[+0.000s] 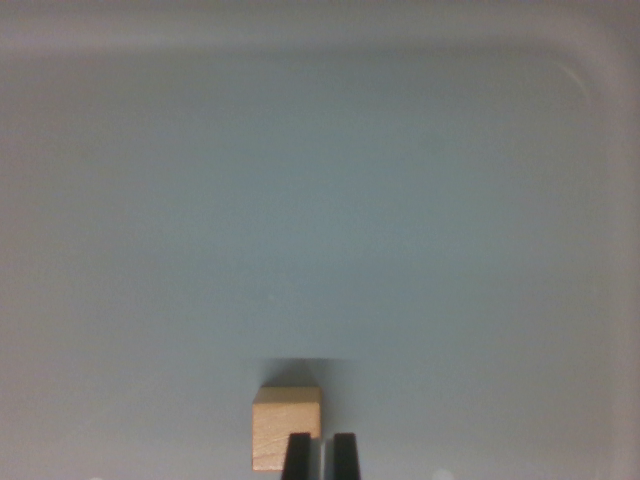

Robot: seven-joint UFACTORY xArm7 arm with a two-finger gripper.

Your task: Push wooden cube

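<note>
pale wood, the cube point(286, 428) sits on the tray point(400, 200) floor by its near edge, far from the rounded far corner. gripper point(321, 455) fingers nearly closed, gripping nothing, tips set above the cube's right side, likely to shove it forward.
</note>
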